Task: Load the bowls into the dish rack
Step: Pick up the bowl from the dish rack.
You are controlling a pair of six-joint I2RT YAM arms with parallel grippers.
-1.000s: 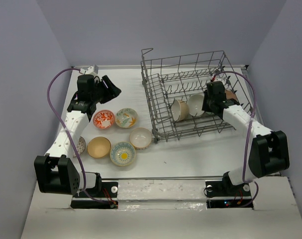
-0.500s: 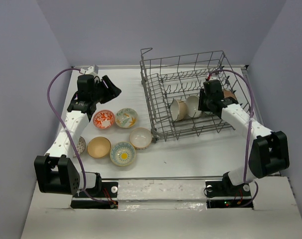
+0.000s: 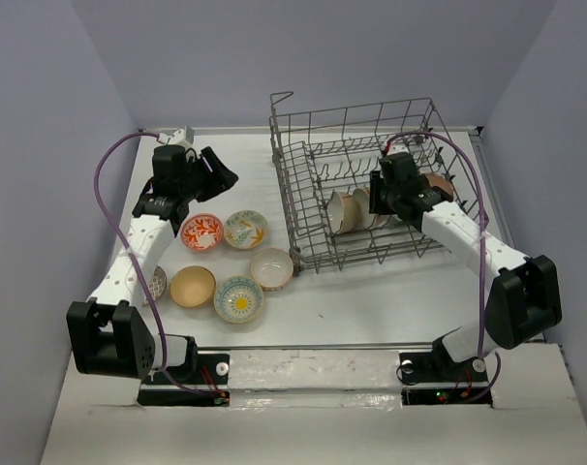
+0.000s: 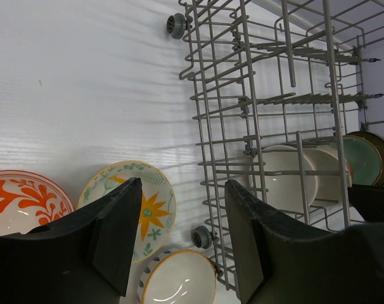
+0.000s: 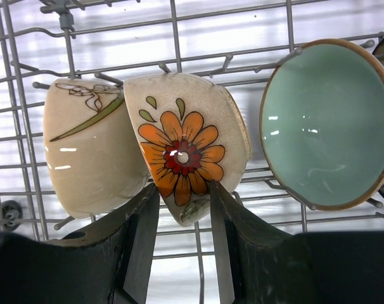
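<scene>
- Bowls (image 3: 202,232): likely rigid, glaze-slick, chippable ceramic; best pinched at the rim.
- Left fingers (image 4: 116,234) are wide and empty.
- Right fingers (image 5: 135,253) straddle the flower bowl (image 5: 185,145) rim; I cannot tell if they grip.

Robotics lab test cell: plain lilac walls (image 3: 303,58) boxing a white table (image 3: 371,300), two bolted arms (image 3: 134,257)

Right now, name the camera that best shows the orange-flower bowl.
Right wrist: the orange-flower bowl fills mid-frame, standing on edge in the dish rack, its flower plain. Top external gives only a small cream shape behind wires; left wrist shows cream bowls through wires, no flower.
</scene>
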